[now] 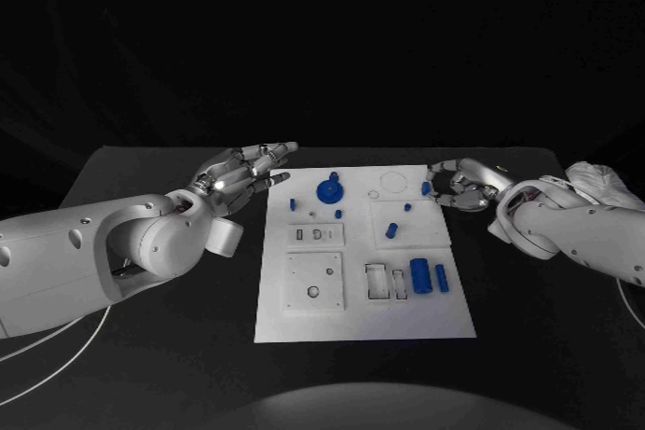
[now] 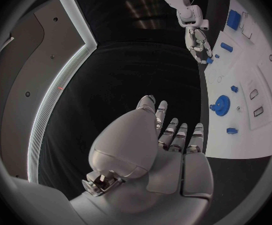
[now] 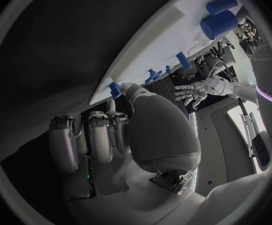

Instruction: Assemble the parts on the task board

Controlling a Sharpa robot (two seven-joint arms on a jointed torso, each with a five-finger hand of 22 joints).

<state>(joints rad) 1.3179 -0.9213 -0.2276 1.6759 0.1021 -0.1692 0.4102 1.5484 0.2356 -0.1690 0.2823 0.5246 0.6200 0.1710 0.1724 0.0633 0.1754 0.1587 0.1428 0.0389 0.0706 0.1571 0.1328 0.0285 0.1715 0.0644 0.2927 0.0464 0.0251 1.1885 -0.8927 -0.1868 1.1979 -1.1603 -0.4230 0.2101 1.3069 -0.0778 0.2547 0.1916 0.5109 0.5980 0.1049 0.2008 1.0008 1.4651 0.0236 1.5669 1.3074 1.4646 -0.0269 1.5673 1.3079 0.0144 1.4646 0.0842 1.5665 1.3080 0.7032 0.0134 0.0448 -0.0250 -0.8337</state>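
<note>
- The task board (image 1: 363,313) lies flat in the middle of the black desk (image 1: 148,355), with both hands near its far end, one at each side.
- The right hand (image 1: 455,186) sits at the board's far right edge with its fingers curled around a small blue peg (image 1: 426,188); in the right wrist view the peg (image 3: 115,89) is between the still-open fingertips right at the board's edge.
- The left hand (image 1: 242,175) hovers just off the board's far left edge, fingers extended and apart, holding nothing.
- Other parts lie on the board: a blue gear (image 1: 329,189) near the far left, a short peg (image 1: 392,230) mid-board, and two blue cylinders (image 1: 420,275) by the rectangular slots on the near right.
- The step in hand looks like closing the fingers on the blue peg to grasp it.
- To do it well, I would keep the peg upright and pinch it near its top, so the lower end is free to enter a hole.
- Line it up over the hole before pressing, then push straight down; a tilted peg would likely jam or skid.
- The free left hand could rest on the board's edge to steady it, since the plate may slide under pressure.
</note>
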